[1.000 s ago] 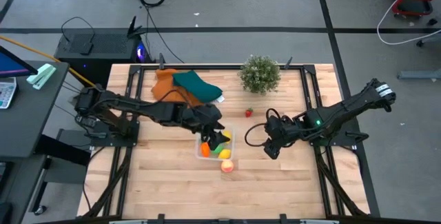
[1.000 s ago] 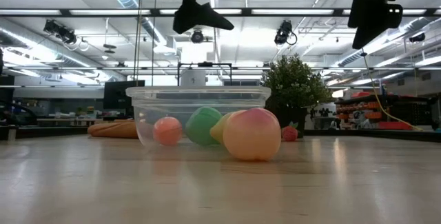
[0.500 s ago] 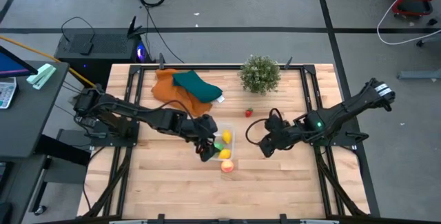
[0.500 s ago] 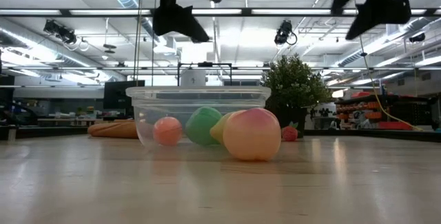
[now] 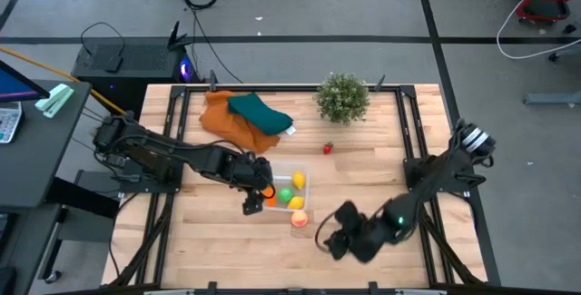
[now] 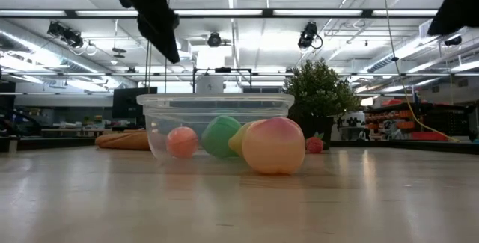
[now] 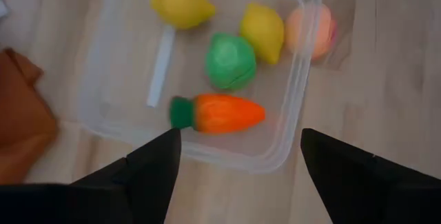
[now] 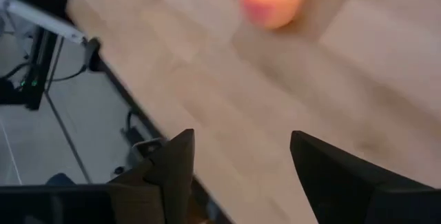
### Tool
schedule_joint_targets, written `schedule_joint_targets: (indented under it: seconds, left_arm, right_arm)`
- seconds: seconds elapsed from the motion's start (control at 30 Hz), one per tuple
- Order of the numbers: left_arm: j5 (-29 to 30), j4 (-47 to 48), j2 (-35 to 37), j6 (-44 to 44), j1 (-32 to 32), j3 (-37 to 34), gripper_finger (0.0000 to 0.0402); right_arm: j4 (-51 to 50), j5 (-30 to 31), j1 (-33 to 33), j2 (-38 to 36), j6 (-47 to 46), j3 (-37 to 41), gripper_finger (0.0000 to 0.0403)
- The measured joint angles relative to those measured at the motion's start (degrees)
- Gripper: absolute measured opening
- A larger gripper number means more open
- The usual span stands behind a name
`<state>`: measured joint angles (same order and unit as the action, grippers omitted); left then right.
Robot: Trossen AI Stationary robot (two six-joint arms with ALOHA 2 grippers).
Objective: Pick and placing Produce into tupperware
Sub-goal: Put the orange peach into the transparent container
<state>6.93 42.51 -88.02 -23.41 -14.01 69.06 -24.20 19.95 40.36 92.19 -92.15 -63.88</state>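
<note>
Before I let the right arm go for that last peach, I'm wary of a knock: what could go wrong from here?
The round peach-coloured toy fruit rests against the clear square plastic tub, so it may roll off when nudged. The right gripper, fingers open, could shove the tub. The open left gripper hangs beside the tub; the arms could crowd.

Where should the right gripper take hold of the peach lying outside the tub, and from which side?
Grip the peach across its round middle, coming straight down from above. It rests on the table right against the tupperware wall, so set the fingers along that wall, not across it. The right gripper, open, is still a short way off, above the table.
</note>
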Motion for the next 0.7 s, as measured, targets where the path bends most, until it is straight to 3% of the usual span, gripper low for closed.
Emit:
schedule_joint_targets:
  seconds: [0.17, 0.33, 0.47, 0.7]
  left_arm:
    - [3.08, 3.64, 3.76, 2.11, 0.85, 0.04, 0.0284]
    - [5.73, 7.23, 8.59, 2.24, 2.63, 0.07, 0.0270]
    - [8.53, 11.20, 12.78, 1.50, 4.47, 0.09, 0.0263]
    - [11.08, 16.25, 18.98, 1.58, 7.83, 0.07, 0.0262]
  right_arm:
    - [-4.56, 3.83, 1.94, 8.83, 5.05, -10.89, 0.0183]
    - [-20.72, 4.42, 0.53, 18.47, 13.06, -25.52, 0.0178]
    - [-34.47, 5.06, -0.91, 24.61, 12.56, -34.75, 0.0177]
    - [-34.74, 4.74, -1.66, 28.12, 8.88, -36.19, 0.0185]
